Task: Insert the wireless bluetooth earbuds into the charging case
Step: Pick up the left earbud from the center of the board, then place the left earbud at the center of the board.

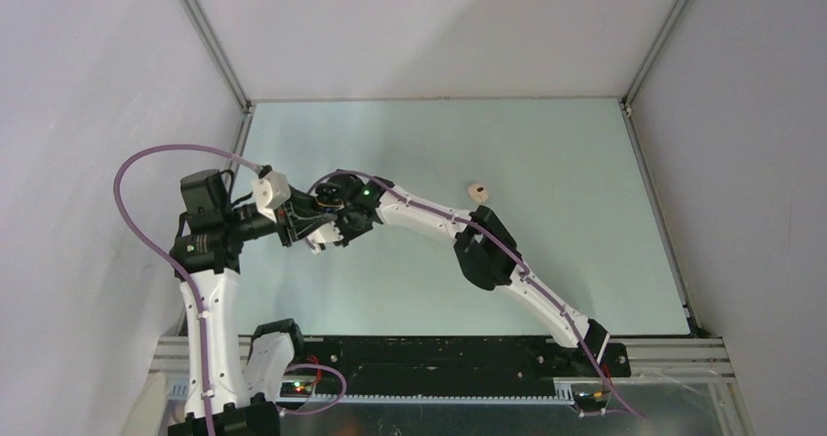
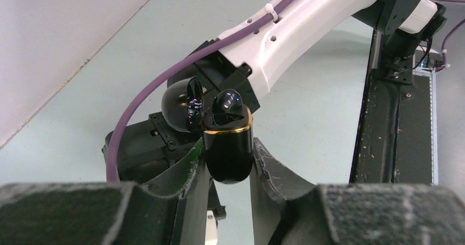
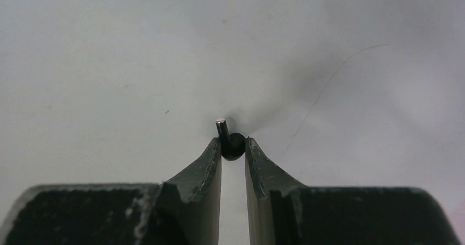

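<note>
- Earbud [image 3: 237, 142], black, is pinched in the narrow right claw [image 3: 233, 146], its stem slanting up past one fingertip. It seems low over the counter [image 1: 390, 295].
- The left claw [image 2: 228, 153] clamps the charging case [image 2: 227, 157] upright well above, mouth up, with one bud [image 2: 227, 103] seated.
- The open lid [image 2: 178, 105] crowds the approach.
- A small white object [image 1: 478, 191] lies well apart.

Pale blue-green tabletop [image 1: 419, 143], smooth and matte, metal framing [image 1: 655, 202] along its edges, one small whitish rounded object [image 1: 478, 191] lying right of centre toward the far side, black mounting strip [image 1: 439, 353] along the near edge
</note>
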Motion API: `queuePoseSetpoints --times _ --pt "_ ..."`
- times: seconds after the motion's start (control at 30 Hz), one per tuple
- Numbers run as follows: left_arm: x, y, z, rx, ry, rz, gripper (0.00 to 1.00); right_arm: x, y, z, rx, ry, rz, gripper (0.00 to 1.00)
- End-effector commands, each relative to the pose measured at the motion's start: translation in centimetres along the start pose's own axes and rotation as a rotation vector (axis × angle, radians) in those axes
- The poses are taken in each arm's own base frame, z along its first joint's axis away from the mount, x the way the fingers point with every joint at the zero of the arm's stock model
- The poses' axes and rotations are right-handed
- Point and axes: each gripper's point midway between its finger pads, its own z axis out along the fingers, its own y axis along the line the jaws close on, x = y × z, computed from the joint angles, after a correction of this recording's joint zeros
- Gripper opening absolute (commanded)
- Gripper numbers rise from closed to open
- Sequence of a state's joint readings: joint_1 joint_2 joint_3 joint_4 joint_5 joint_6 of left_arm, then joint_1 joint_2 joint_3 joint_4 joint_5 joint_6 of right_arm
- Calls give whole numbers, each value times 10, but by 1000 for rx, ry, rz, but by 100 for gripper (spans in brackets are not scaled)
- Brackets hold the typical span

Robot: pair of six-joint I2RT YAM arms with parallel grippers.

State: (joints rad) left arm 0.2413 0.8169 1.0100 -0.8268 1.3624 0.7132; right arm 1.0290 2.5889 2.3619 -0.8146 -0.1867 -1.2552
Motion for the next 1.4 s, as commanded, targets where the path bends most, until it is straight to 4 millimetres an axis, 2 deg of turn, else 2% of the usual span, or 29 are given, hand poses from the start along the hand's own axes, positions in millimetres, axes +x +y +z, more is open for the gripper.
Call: queuePoseSetpoints --times 0.0,0.1,0.27,0.4,0.53,0.6,0.63,0.73,0.83,1.03,1.13,1.2,1.23,1.3,1.33,1.37 --pt "-17 -4 -3 12 -32 70 0 17 58 -26 -208 50 198 3" --pt "-16 -4 -2 16 -34 65 0 21 64 -45 -215 54 280 5" --pt "-18 -7 -2 24 -41 70 0 40 82 -78 -245 87 449 6" --pt "-18 -9 -2 34 -49 67 0 66 99 -104 -263 129 689 6" --pt "-18 -11 -2 49 -59 61 1 101 111 -133 -221 174 947 7" --pt "-19 -12 -1 54 -63 65 1 112 123 -148 -198 204 1058 7" --pt "-19 -13 -2 55 -65 69 1 120 121 -150 -155 226 1087 7" --pt "-20 -14 -2 56 -66 71 2 144 132 -159 -75 300 1241 7" --pt "-20 -15 -2 56 -67 79 3 158 131 -160 2 351 1345 13" --pt "-20 -16 -2 52 -65 85 4 159 121 -146 7 339 1399 30" --pt "-20 -17 -2 52 -66 87 4 163 113 -144 11 341 1428 34" --pt "-20 -17 -2 54 -66 84 4 164 104 -148 16 316 1427 34" --pt "-20 -16 -2 53 -66 84 4 158 97 -153 23 267 1411 34" --pt "-20 -16 -2 53 -66 83 4 152 88 -166 51 190 1322 35" --pt "-20 -16 -2 52 -66 83 4 150 86 -171 55 164 1211 35" --pt "-20 -16 -2 53 -66 83 5 146 89 -178 72 127 1147 36"
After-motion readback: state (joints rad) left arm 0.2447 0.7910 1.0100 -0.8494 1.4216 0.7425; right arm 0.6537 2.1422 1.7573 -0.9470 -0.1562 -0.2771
